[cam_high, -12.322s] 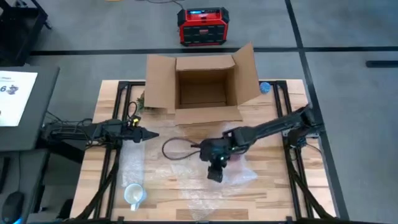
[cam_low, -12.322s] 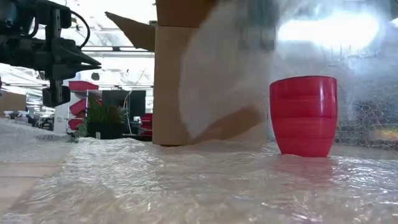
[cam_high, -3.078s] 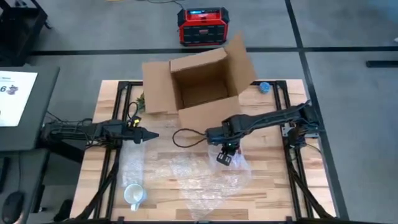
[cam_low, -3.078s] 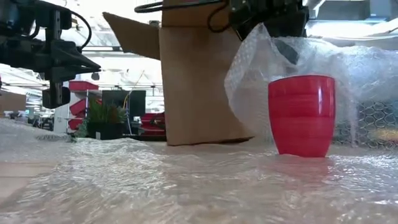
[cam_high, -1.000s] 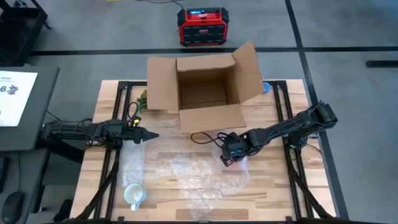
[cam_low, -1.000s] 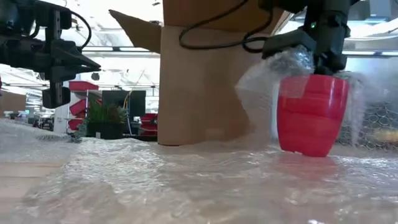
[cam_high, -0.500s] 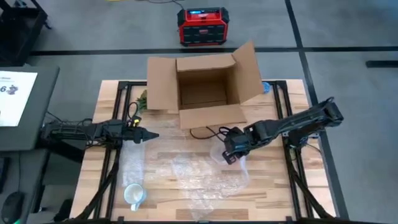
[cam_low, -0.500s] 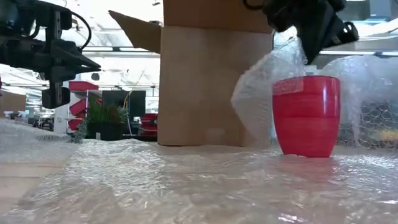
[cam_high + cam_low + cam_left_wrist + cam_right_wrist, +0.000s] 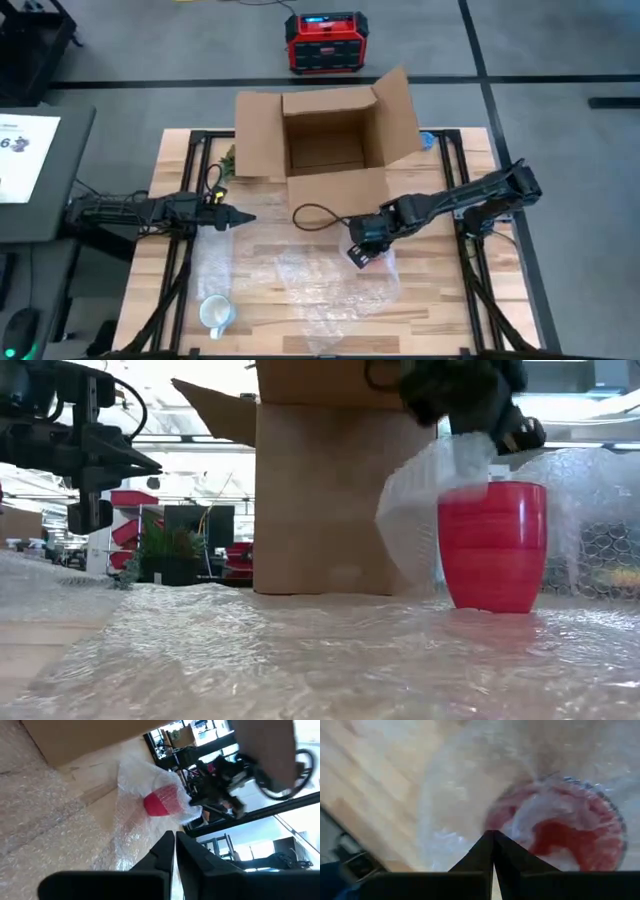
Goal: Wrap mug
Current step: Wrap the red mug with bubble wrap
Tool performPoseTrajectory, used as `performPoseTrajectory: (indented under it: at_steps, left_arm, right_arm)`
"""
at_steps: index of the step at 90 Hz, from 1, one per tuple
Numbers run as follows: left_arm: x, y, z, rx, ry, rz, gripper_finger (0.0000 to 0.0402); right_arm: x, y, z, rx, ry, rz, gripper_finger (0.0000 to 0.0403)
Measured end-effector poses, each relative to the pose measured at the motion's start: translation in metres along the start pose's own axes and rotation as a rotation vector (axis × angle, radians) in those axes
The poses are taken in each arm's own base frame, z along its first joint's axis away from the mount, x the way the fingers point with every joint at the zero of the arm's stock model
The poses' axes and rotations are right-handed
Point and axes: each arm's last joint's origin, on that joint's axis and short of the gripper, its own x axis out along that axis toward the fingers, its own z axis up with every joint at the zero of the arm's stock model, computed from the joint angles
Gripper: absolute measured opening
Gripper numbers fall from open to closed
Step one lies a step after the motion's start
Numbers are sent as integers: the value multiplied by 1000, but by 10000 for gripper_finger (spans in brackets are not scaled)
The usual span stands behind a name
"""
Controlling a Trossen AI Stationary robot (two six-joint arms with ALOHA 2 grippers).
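Item: bubble wrap sheet (image 9: 300, 650), spread across the near part of the table (image 9: 440, 290); it fills the foreground of the low view, and one edge is lifted at its far right.

Item: white mug (image 9: 214, 313), stood on the near left corner of the sheet, well apart from both arms.

Item: red mug (image 9: 492, 545), upright, long axis vertical, mouth up, set on the right part of the sheet. A raised flap of the wrap is draped against its left side and over its rim in the low view.

Item: right tool (image 9: 364, 252), positioned directly above the red mug, just over the rim. From the right wrist view its fingers (image 9: 492, 851) are seen pressed together to a point, with the mug's open mouth (image 9: 560, 827) directly beyond them under a film of wrap. The flap appears to be pinched there, though the grip itself is blurred. The mug lies straight below this tool, so the coming move is judged to turn on carrying the flap across the mouth and down the far side.

Item: left tool (image 9: 232, 217), held over the left of the table, clenched and empty, well apart from the red mug, which is seen far ahead in its wrist view. The right arm is by far the nearer.

Item: cardboard box (image 9: 330, 145), open, at the far edge of the table.
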Motion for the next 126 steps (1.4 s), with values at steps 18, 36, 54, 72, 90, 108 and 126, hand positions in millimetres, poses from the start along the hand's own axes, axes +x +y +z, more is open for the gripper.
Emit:
performPoseTrajectory:
  at_steps: [18, 36, 54, 72, 90, 108, 126]
  left_arm:
    - [0, 0, 0, -2, 0, 0, 0]
    - [0, 0, 0, -6, 0, 1, 0]
    - [0, 0, 0, -10, 0, 1, 0]
    - [0, 0, 0, -11, 0, 0, 0]
    - [0, 0, 0, -9, 0, 0, 0]
    - [0, 0, 0, -8, 0, 1, 0]
    - [0, 0, 0, -10, 0, 0, 0]
  right_arm:
    - [35, -17, 1, 7, 58, -120, 0]
    - [62, -24, 1, -30, 90, -195, 0]
    - [35, -15, 3, -34, 88, -175, 0]
    - [-20, -6, 0, -14, 37, -76, 0]
    - [-40, 2, -1, -10, -62, 97, 0]
    - [-4, 3, 3, -19, -22, 43, 0]
    - [28, -7, -1, 21, 61, -87, 0]
